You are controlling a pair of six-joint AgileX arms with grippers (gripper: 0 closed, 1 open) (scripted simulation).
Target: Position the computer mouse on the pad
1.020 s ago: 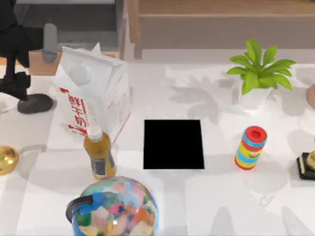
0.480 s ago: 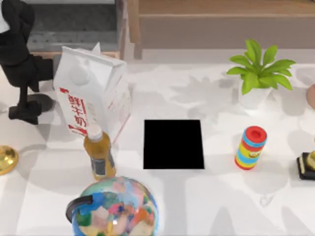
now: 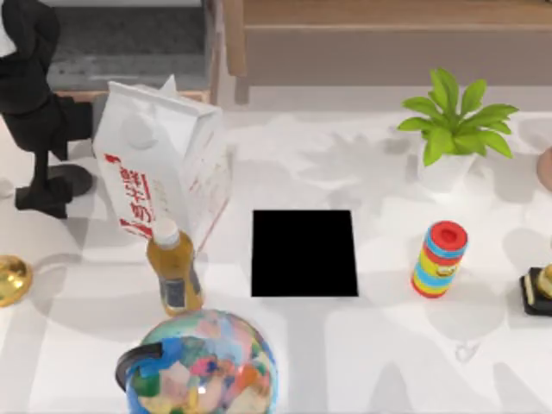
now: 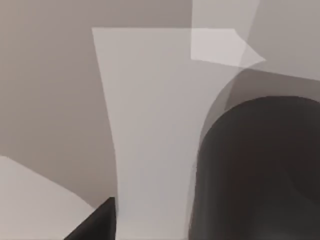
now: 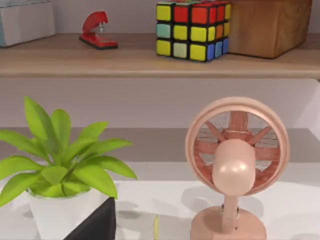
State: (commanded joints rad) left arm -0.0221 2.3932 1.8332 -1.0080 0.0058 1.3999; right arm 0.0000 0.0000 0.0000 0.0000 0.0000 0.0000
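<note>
Left gripper (image 3: 39, 197) lowered onto the computer mouse (image 3: 73, 179) at far left, beside the milk carton (image 3: 164, 159); finger state impossible to tell. Pad (image 3: 304, 253) lying bare at centre, well apart, awaiting delivery. Red characters printed on carton, unreadable. Right arm parked.

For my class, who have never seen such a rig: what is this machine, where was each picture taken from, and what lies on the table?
It is a simulated AgileX robot with two arms. One camera looks down on the table, and one rides on each wrist. From above, the left tool is at the computer mouse, left of the milk carton; whether it grips is unclear. The black pad lies mid-table, among a juice bottle, globe, plant and striped can. The right arm's camera faces a pink fan.
</note>
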